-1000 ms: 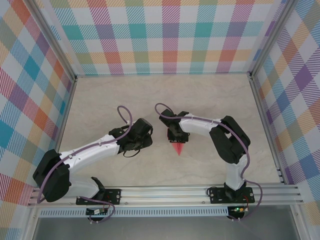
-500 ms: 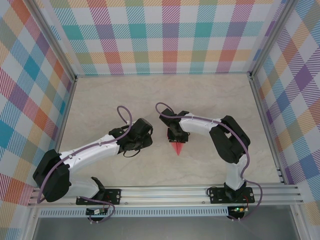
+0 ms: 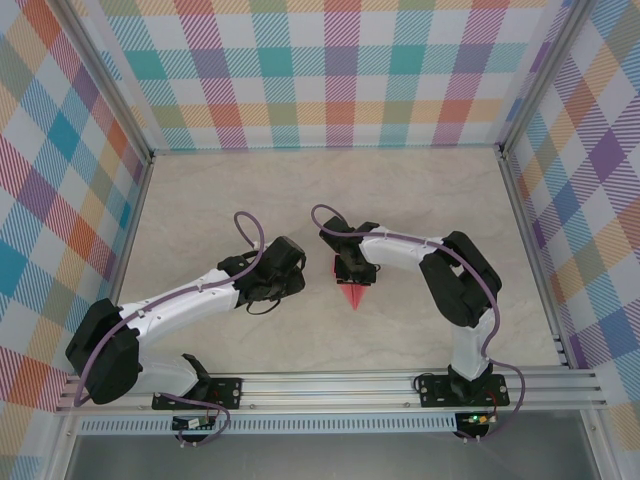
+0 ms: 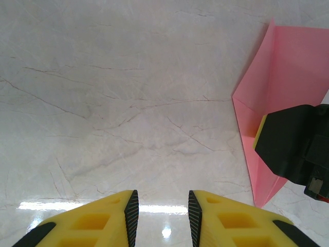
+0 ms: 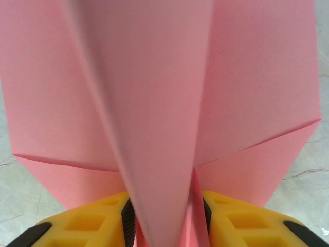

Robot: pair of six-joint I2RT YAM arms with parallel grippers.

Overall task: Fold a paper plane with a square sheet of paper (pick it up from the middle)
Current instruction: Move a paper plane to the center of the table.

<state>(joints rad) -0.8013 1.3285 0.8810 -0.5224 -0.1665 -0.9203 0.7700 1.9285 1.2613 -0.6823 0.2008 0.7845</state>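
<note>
While the right claw (image 5: 165, 221) pinches the pink paper plane (image 3: 354, 294) at mid-frame in the top view, its nose pointing down-frame, the left claw (image 4: 163, 212) hangs spread and empty over the table (image 4: 103, 103).

From above and behind me, the top camera looked down on the whole table (image 3: 420, 190), far off. My left wrist camera peered low across it; my right wrist camera stared point-blank. All three caught the paper plane (image 3: 354, 295).
</note>
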